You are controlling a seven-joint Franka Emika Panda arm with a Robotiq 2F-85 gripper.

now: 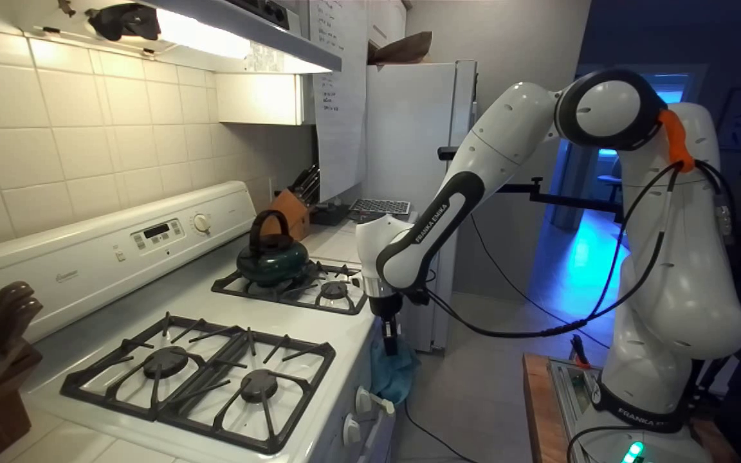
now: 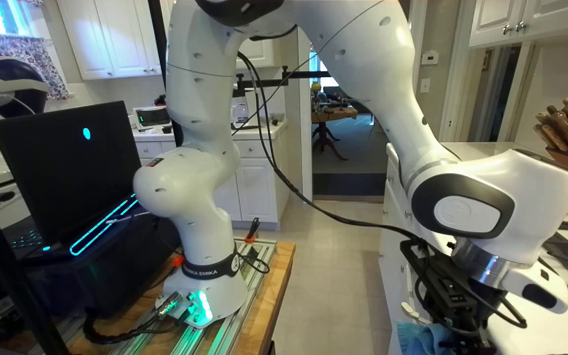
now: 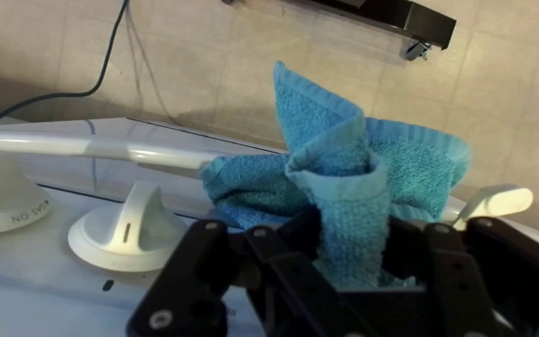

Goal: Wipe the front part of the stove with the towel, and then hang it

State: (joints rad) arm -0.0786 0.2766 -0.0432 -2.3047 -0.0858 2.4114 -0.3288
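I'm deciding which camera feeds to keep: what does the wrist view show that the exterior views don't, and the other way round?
Only the wrist view shows a wheel and readable lettering on a white knob.

Only the exterior views show the arm and the brown-handled knives, both in both exterior views; also a kettle in an exterior view and a laptop in an exterior view.

All share part of the stove, the blue towel and the claw.
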